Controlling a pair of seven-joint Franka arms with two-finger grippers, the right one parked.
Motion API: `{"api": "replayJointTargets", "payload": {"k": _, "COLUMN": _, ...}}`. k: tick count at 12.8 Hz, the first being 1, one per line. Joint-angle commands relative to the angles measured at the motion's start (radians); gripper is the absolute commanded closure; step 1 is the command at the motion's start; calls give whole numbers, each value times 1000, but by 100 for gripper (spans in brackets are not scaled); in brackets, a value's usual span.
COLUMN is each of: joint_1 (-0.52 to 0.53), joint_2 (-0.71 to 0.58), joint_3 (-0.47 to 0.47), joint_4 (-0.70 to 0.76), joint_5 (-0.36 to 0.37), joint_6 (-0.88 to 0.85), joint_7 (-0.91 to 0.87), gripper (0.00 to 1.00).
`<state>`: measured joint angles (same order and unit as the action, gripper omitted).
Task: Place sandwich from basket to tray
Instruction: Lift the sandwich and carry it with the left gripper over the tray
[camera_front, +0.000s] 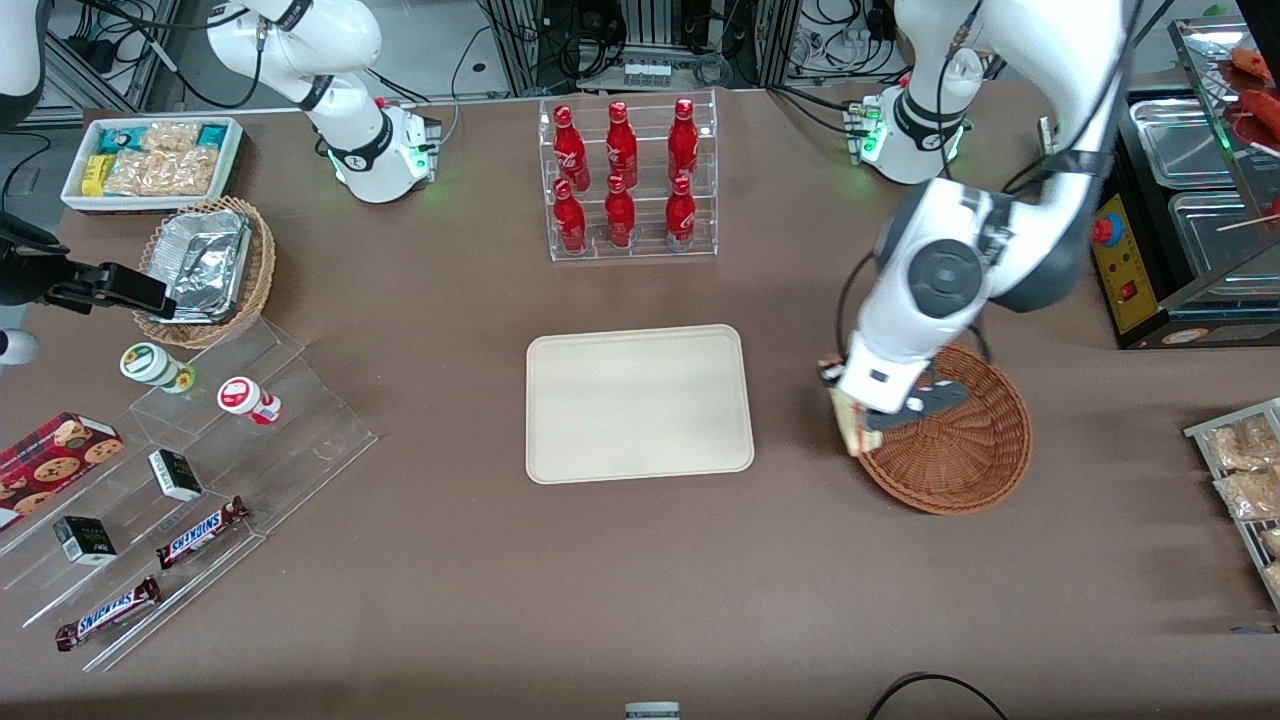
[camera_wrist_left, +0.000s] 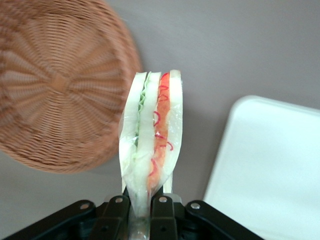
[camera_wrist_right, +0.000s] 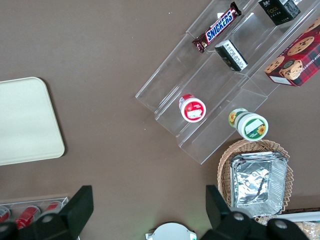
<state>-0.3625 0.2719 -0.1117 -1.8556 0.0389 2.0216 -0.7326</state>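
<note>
My gripper (camera_front: 858, 428) (camera_wrist_left: 142, 202) is shut on the sandwich (camera_front: 848, 425) (camera_wrist_left: 152, 140), a plastic-wrapped wedge of pale bread with green and red filling, held by one end. It hangs above the table at the basket's edge that faces the tray. The basket (camera_front: 975, 450) (camera_wrist_left: 55, 85), round and reddish-brown wicker, holds nothing that I can see. The cream tray (camera_front: 638, 402) (camera_wrist_left: 270, 170) lies flat in the middle of the table, bare, a short way from the sandwich.
A clear rack of red bottles (camera_front: 627, 178) stands farther from the front camera than the tray. A tan basket of foil trays (camera_front: 208, 268), a white snack bin (camera_front: 152, 160) and stepped acrylic shelves with snacks (camera_front: 190, 480) lie toward the parked arm's end.
</note>
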Motion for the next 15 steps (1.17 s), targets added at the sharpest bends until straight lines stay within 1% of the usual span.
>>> {"api": "replayJointTargets", "payload": {"k": 1, "joint_1": -96, "joint_2": 110, "joint_3": 14, "joint_4": 119, "joint_5": 6, "joint_6": -21, "joint_7": 15, "gripper": 100}}
{"api": "replayJointTargets", "payload": {"k": 3, "joint_1": -160, "joint_2": 199, "joint_3": 12, "joint_4": 237, "joint_5": -5, "joint_6": -26, "joint_7": 18, "gripper": 100}}
{"api": "replayJointTargets", "payload": {"k": 6, "joint_1": -229, "joint_2": 303, "joint_3": 12, "joint_4": 344, "joint_5": -8, "joint_6": -15, "joint_7": 9, "gripper": 100}}
{"api": "replayJointTargets", "payload": {"k": 9, "joint_1": -306, "joint_2": 418, "joint_3": 12, "joint_4": 476, "joint_5": -20, "joint_6": -15, "joint_7": -72, "gripper": 100}}
{"api": "replayJointTargets", "payload": {"k": 12, "joint_1": -335, "joint_2": 507, "joint_3": 12, "joint_4": 579, "joint_5": -20, "joint_6": -14, "joint_7": -146, "gripper": 100}}
{"api": "replayJointTargets", "payload": {"k": 15, "joint_1": -365, "joint_2": 550, "joint_3": 12, "joint_4": 627, "joint_5": -20, "joint_6": -14, "joint_7": -234, "gripper": 100}}
